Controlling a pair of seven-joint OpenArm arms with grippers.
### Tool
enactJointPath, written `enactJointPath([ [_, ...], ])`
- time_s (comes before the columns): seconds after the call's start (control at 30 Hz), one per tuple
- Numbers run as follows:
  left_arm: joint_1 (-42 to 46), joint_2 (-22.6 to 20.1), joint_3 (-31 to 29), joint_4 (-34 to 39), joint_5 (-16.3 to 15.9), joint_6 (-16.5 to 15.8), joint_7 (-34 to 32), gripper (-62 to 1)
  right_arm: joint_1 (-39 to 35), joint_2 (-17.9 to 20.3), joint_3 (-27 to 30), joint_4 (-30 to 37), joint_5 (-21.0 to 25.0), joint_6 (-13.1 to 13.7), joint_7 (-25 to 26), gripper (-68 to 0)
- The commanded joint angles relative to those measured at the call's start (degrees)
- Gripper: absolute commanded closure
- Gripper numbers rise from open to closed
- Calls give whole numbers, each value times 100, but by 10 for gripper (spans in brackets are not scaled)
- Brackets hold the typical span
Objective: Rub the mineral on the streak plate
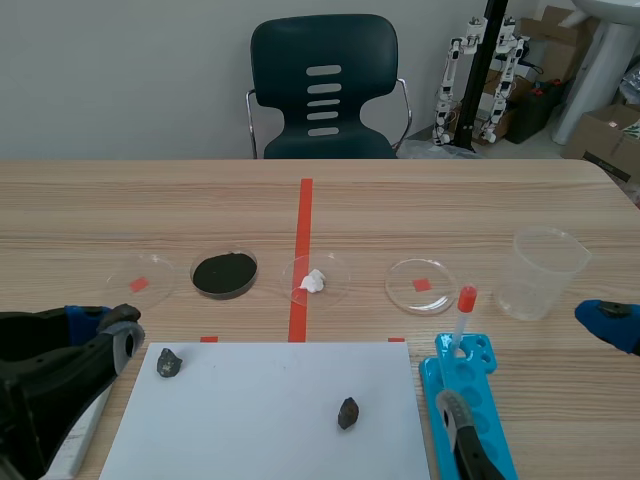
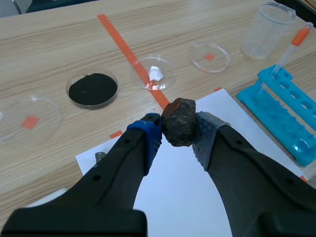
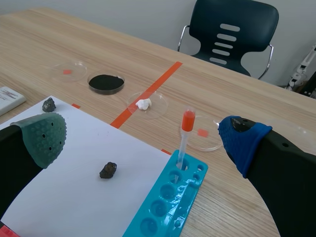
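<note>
A pale wooden tabletop (image 1: 500, 200) is seen running away from the robot. A dark chair (image 1: 323, 90) is set behind its far edge. A white sheet (image 1: 260, 430) is laid flat on the near part of the tabletop.

The left gripper (image 2: 178, 137) is held at the sheet's left side. It is clamped on the mineral (image 2: 178, 121), a dark, brownish, rough lump pressed between the blue and grey pads. The mineral is held clear of the sheet. The right gripper (image 3: 143, 138) is spread wide with nothing between its pads, and is held above the sheet's right edge and a blue tube rack (image 1: 478, 420).

The rack is placed just beside the sheet, and a dropper (image 1: 463, 318) with an orange bulb is stood upright in it. A clear plastic beaker (image 1: 543, 272) is set farther right.

Four clear dishes are lined up beyond the sheet. One (image 1: 140, 278) holds nothing, one is filled with black powder (image 1: 224, 273), one holds a white lump (image 1: 314, 281), and one more (image 1: 421, 285) holds nothing.

Two small stones are left on the sheet, well apart: a grey one (image 1: 169, 362) at its far left corner and a darker one (image 1: 347, 412) right of its middle.
</note>
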Motion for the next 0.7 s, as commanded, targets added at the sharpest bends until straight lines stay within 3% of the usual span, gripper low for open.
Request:
enactJointPath([
  [0.0,72,-13,-15,133,92,-131,-221,-70,-11,61,4,48,61,4,101,-655],
  [0.23,269,-13,-11,133,649,-243,-562,-70,-11,61,4,48,61,4,98,-655],
  [0.67,302,-13,-11,133,802,-284,-603,-70,-11,61,4,48,61,4,101,-655],
])
